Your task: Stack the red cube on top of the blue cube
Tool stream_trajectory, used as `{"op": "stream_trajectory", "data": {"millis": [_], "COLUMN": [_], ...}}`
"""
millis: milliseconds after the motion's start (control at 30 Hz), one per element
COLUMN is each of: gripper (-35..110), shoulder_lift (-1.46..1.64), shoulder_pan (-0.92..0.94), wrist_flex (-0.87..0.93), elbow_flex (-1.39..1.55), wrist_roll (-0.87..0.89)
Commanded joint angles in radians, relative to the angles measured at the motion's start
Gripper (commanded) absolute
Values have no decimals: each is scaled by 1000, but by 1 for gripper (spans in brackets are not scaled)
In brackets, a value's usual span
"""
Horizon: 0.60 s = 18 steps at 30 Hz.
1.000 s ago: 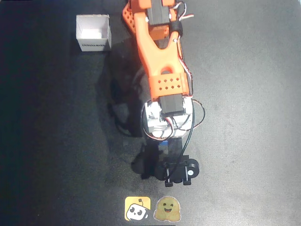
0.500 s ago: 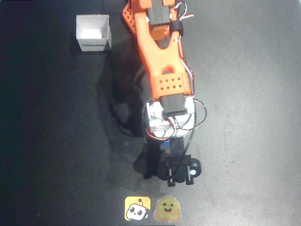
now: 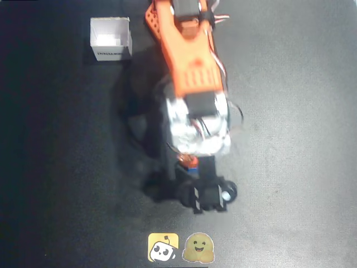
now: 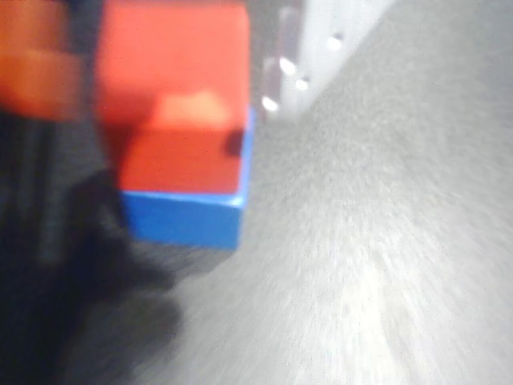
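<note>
The wrist view, blurred by motion, has the red cube (image 4: pixel 172 96) resting squarely on top of the blue cube (image 4: pixel 188 216) on the dark mat. My gripper (image 4: pixel 160 72) straddles the red cube: an orange finger (image 4: pixel 36 64) blurs at the left and a pale finger (image 4: pixel 282 56) stands at the right, each with a thin gap to the cube, so it looks open. From overhead a sliver of the red cube (image 3: pixel 191 160) and the blue cube (image 3: pixel 193 167) peeks out below the white wrist of the orange arm (image 3: pixel 192 67).
A white open box (image 3: pixel 111 38) stands at the back left of the black table (image 3: pixel 290 139). Two stickers (image 3: pixel 181 248) lie at the front edge. The black camera mount (image 3: pixel 211 195) hangs just in front of the stack.
The arm has risen toward the camera and pulled back a little, now looking larger and blurred. The red cube, hidden under the wrist before, now peeks out.
</note>
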Motion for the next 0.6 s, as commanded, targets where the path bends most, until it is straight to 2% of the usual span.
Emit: {"op": "stream_trajectory", "data": {"millis": [0, 67, 267, 400, 567], "gripper": [0, 0, 0, 0, 0], "shoulder_lift": [169, 298, 796, 973, 1183], "shoulder_pan": [23, 43, 94, 107, 120], "wrist_flex": [-23, -112, -601, -742, -804], "elbow_flex": [35, 195, 959, 1201, 1401], "wrist_roll": [-9, -9, -25, -25, -25]}}
